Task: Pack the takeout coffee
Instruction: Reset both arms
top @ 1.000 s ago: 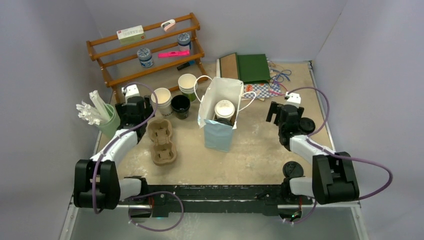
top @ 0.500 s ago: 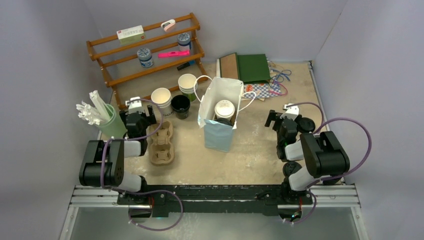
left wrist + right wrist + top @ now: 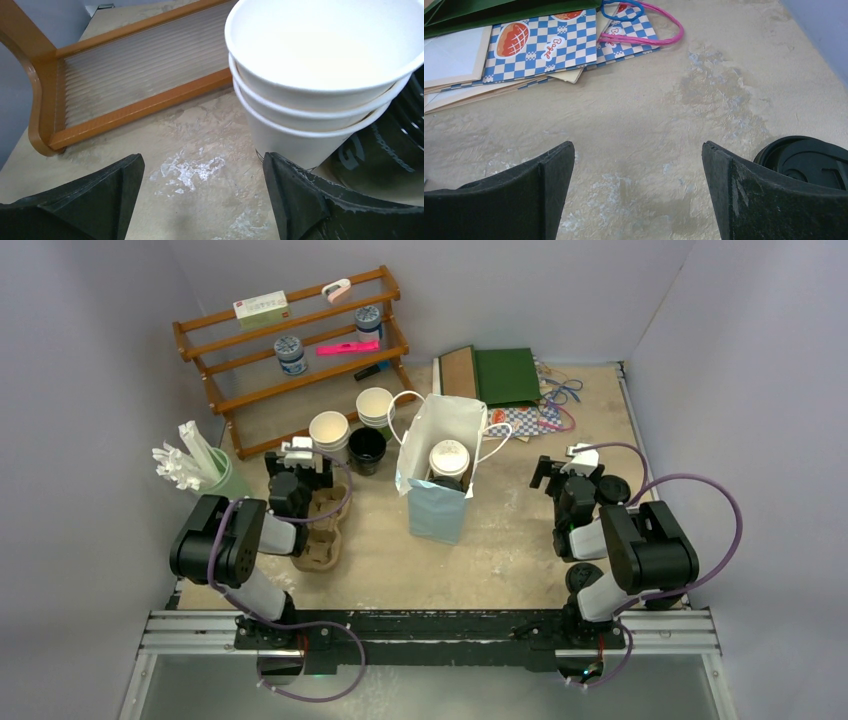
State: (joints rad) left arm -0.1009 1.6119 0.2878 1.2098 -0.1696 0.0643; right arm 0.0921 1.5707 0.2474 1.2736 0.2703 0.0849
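**Left gripper** (image 3: 200,210): the jaws are spread wide, with nothing held and only the bare table (image 3: 190,150) showing in the gap. It points at a stack of lidless cream cups (image 3: 320,100), which stands just beyond the finger on the right of the wrist view. An open black cup (image 3: 385,150) stands close beside that stack. In the top view this gripper hangs over the brown cup carrier (image 3: 330,540).

**Right gripper** (image 3: 639,200): the jaws are equally wide and empty, above the bare table. A black lid (image 3: 809,157) lies flat just beside the finger on the right of the wrist view. Blue-checked paper bags (image 3: 549,45) lie flat farther ahead.

**Takeout coffee:** a cream cup with white lid (image 3: 449,458) stands upright inside the open white paper bag (image 3: 437,515). The bag is at mid-table, between the two arms and well apart from both grippers. A dark object (image 3: 445,483) lies against the cup inside the bag, too hidden to identify.
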